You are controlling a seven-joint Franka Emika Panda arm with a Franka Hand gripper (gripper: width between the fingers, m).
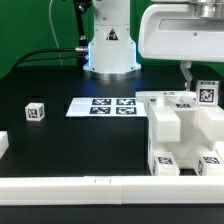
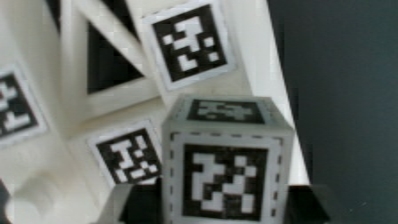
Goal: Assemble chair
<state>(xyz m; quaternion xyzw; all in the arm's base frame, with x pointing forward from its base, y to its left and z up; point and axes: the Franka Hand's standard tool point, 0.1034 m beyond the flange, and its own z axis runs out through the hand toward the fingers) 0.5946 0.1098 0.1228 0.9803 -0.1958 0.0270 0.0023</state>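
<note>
Chair parts (image 1: 166,126), white and tagged, cluster at the exterior view's right, near the marker board (image 1: 103,105). Gripper (image 2: 210,210) jaws, partly spread, flank a tagged white block (image 2: 222,160); they press its sides.

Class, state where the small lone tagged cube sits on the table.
In the exterior view, the small cube sits on the view's left, apart from the marker board beside it, with the clustered chair parts on the far right.
</note>
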